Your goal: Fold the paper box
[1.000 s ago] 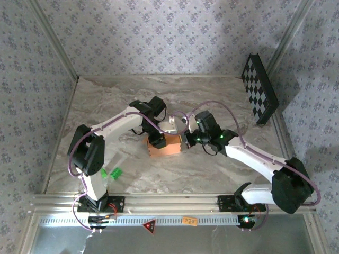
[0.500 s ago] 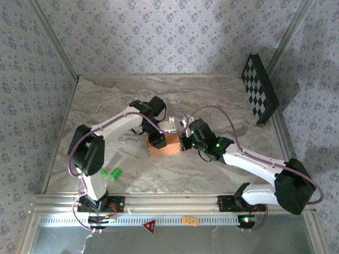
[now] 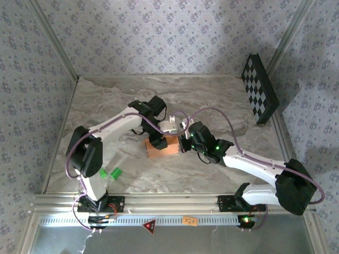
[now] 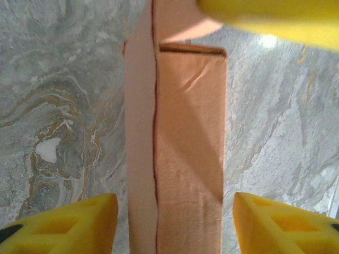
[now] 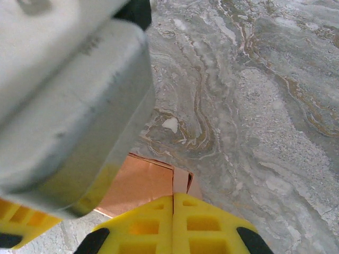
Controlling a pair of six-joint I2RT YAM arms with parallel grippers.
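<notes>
Wide-open left gripper astride paper box, long axis left-right; right gripper pinched together, empty, seemingly butting box's right end.

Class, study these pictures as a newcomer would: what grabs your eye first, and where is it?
The salmon-orange paper box sits at the centre of the table. The left gripper straddles it with open yellow fingers, while the right gripper is shut at its right edge. A checkerboard panel leans in the far right corner.
</notes>
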